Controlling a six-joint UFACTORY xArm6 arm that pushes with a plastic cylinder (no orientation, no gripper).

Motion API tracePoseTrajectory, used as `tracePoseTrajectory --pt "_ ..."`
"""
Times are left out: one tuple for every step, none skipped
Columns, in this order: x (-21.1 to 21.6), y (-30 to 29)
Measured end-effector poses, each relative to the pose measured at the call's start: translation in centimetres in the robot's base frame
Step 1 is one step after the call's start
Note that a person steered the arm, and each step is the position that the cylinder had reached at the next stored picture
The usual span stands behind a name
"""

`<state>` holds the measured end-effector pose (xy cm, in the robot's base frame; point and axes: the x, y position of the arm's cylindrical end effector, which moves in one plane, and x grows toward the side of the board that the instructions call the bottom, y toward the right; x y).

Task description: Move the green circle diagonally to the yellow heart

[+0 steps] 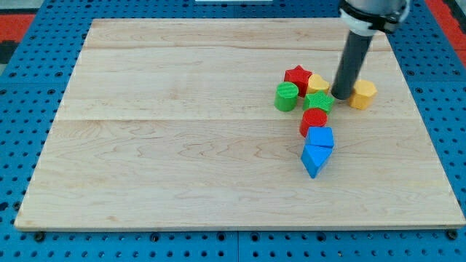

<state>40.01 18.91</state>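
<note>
pale wooden board (182, 145) lies on a blue perforated base (22, 87), which shows on all sides of it. no pincer is fitted on this arm, so nothing is open, closed or held; the arm ends in a straight dark rod, and my tip (341, 95) sits on the board near the view's upper right.

just to the view's right of my tip, touching or nearly so, stands the yellow hexagon block (362, 94). just to the view's left of my tip is the yellow heart (317, 84), partly hidden behind its neighbours. further left, beyond the heart, sits the red star (297, 77). the green circle (286, 96) stands left of my tip, well clear of it, below the red star and close to it.

below-left of my tip is the green star (319, 102), then the red cylinder (314, 121) under it. lower still, the blue cube and the blue triangle-like block (314, 159) sit together, touching.
</note>
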Motion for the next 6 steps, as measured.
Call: tracePoseTrajectory --pt "0.4 -3.7" --pt "-1.1 -10.2" --pt "-2.3 -12.8" --pt "-2.6 -17.2" --pt "-4.3 -16.3" --pt "-4.5 -13.5"
